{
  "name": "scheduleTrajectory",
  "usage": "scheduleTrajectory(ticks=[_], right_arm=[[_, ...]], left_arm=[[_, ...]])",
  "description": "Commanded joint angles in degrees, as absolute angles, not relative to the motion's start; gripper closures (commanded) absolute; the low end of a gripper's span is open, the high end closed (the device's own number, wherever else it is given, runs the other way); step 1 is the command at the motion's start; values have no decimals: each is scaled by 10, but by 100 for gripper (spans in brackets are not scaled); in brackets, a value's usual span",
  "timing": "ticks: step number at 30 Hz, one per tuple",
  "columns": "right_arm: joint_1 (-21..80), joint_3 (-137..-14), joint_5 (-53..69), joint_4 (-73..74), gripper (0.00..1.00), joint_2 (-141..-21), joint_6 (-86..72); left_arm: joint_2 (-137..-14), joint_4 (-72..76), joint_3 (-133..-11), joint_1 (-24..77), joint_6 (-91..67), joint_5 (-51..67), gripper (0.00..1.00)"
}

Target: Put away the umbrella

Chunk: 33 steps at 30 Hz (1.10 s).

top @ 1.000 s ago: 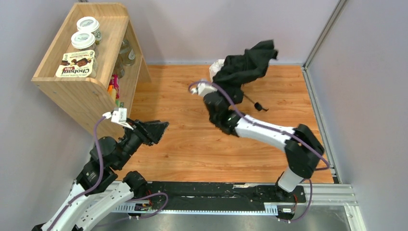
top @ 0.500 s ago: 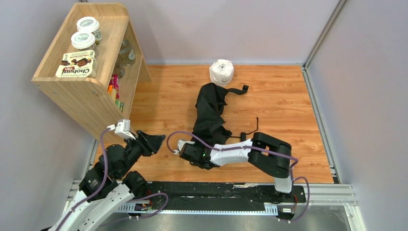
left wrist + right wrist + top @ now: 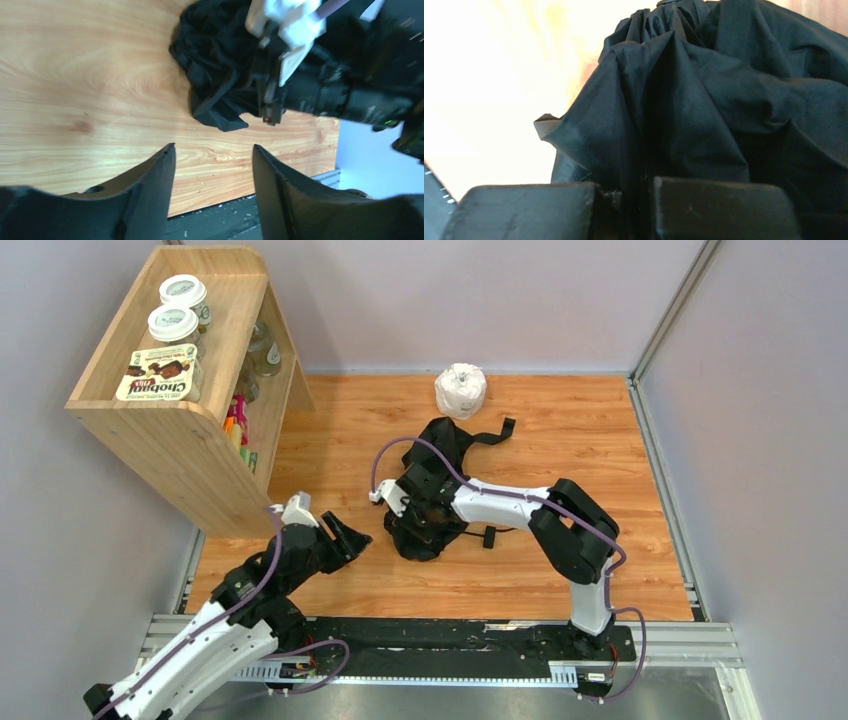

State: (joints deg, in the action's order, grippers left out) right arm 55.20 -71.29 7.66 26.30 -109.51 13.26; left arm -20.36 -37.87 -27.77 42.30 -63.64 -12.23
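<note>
**Umbrella heaped at mid-bench, pinched by the right tool**

Nearest the bases, the left tool (image 3: 352, 536) is held wide open and empty over the bench (image 3: 600, 440), with its fingers pointed toward the umbrella (image 3: 443, 437). Just beyond, the right tool (image 3: 624, 192) is clamped on a fold of the black fabric, which is bunched on the bench centre. A white roll (image 3: 460, 390) is located near the far wall, and a wooden shelf (image 3: 150, 430) at far left.

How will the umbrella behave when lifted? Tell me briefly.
The umbrella is probably floppy: its fabric lies crumpled in loose folds. Lifted by the pinch of fabric in the right gripper, it would likely sag and dangle. The strap may trail.
</note>
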Motion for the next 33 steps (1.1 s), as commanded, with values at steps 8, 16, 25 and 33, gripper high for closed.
scheduleTrajectory(ticks=[8,16,25,33], right_arm=[[481,-730,353,402,100,-1223,143],[468,-715,354,359,100,-1212,120],[468,-723,329,352,100,-1192,106],[474,-739,319,356,100,-1175,100]], left_arm=[[-406,-46,-198,405,-748,-44,25],[-482,85,-133,334,-903,-20,22],[-569,61,-167,324,-948,-4,21],[-707,153,-156,324,-901,2,23]])
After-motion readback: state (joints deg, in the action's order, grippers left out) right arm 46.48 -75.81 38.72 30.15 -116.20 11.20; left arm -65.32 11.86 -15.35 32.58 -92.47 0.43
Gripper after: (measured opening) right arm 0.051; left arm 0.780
